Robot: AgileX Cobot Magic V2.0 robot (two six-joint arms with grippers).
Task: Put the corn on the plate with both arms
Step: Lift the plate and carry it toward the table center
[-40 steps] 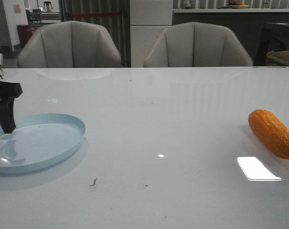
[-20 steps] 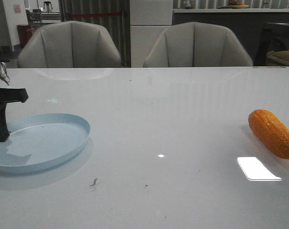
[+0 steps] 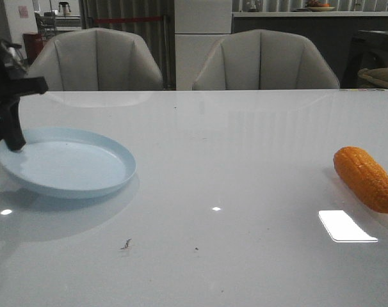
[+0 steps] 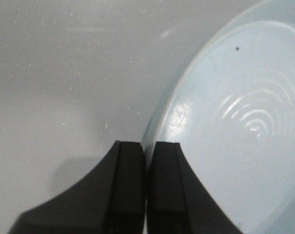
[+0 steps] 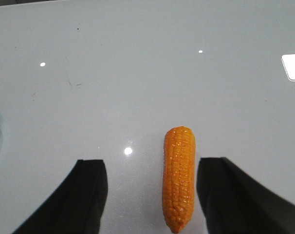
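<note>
The pale-blue plate [image 3: 69, 163] is at the left of the table, held clear of the tabletop with its shadow below it. My left gripper [image 3: 13, 142] is shut on the plate's left rim; the left wrist view shows both black fingers [image 4: 129, 168] pinching the rim of the plate [image 4: 225, 112]. The orange corn [image 3: 365, 178] lies on the table at the far right. In the right wrist view the corn [image 5: 178, 173] lies between my right gripper's [image 5: 152, 168] wide-open fingers, nearer one finger and touched by neither.
Two grey chairs [image 3: 95, 61] stand behind the table's far edge. A bright light reflection [image 3: 346, 226] lies on the tabletop near the corn. Small dark specks [image 3: 126, 244] lie near the front.
My left gripper has lifted the plate off the table and carried it up and to the right. The corn has not moved.
</note>
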